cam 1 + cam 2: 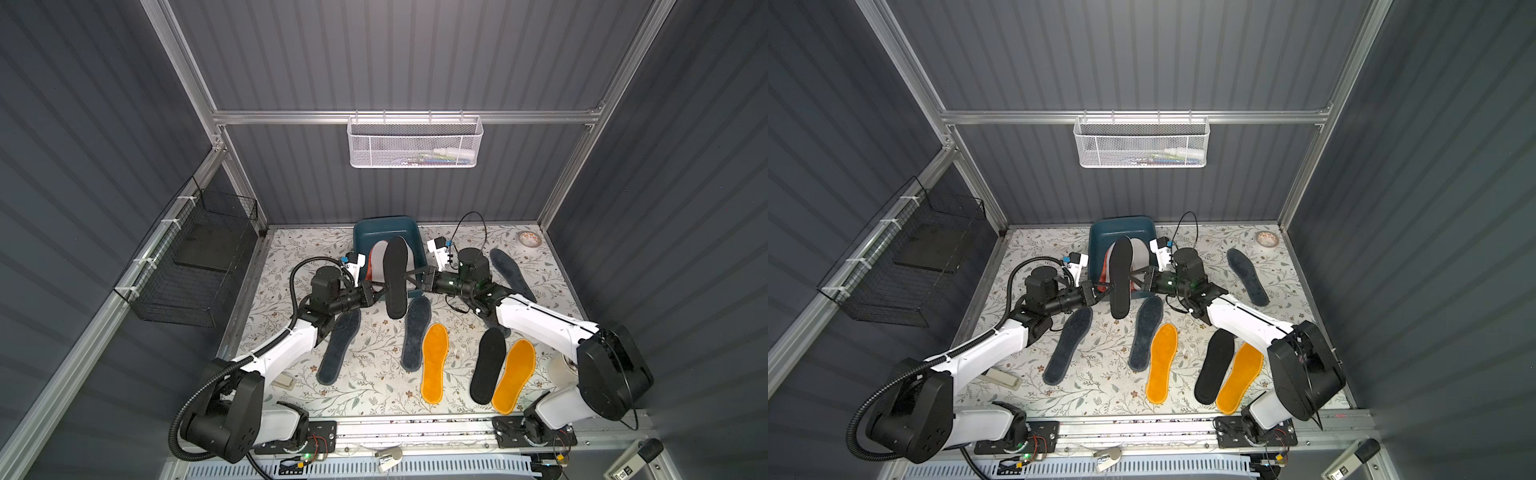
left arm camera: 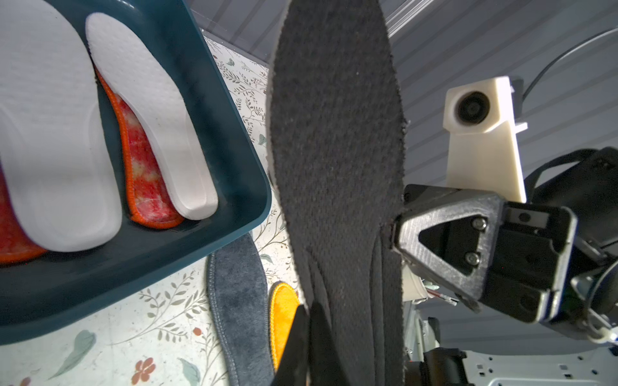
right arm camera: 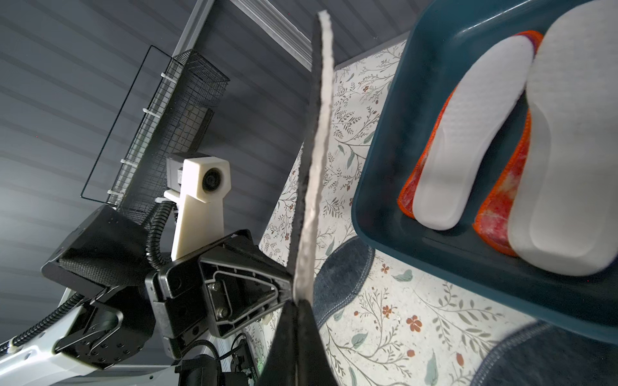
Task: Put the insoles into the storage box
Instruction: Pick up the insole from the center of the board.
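Our right claw [image 1: 410,281] pinches the black insole [image 1: 395,266] by the box [image 1: 374,228]; our left claw [image 1: 379,289] meets its other edge, and we cannot tell its grip.

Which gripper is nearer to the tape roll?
Right. The right gripper holds the raised black insole on the side toward the tape roll; the left gripper is at its opposite edge.

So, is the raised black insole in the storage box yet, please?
Out: the black insole is held midair on edge, clear of the storage box.
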`<state>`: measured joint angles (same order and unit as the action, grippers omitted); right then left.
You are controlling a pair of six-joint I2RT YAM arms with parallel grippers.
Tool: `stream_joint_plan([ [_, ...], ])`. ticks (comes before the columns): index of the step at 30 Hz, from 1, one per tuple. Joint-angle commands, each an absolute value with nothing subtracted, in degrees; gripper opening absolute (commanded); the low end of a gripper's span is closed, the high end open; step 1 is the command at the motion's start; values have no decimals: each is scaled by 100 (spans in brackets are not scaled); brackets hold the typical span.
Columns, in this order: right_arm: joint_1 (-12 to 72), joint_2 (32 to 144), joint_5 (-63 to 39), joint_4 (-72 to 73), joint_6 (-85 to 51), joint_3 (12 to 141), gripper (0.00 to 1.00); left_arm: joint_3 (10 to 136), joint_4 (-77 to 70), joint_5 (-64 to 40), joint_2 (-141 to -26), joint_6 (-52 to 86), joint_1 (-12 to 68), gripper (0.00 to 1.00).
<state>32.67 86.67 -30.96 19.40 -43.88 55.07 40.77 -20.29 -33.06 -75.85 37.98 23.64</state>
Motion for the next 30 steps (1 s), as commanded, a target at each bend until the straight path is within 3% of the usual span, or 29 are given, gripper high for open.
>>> stream_joint_plan([
  [1,3279,8488,-2946,1826,-4281,5598,0,4289,-1861,-3226,-7397,3621,2417,56],
  [4,3228,8418,-2888,1695,-4173,5629,0,4280,-1756,-3097,-7278,3571,2416,98],
  [5,3207,8398,-2867,1651,-4145,5636,0,4265,-1741,-3049,-7216,3560,2417,100],
  [14,3038,8640,-2666,1218,-3910,6080,0,4220,-668,-1999,-6360,3201,2417,100],
  [30,2773,11213,-2661,547,-3562,8777,0,3929,960,-773,-4942,2992,2417,100],
])
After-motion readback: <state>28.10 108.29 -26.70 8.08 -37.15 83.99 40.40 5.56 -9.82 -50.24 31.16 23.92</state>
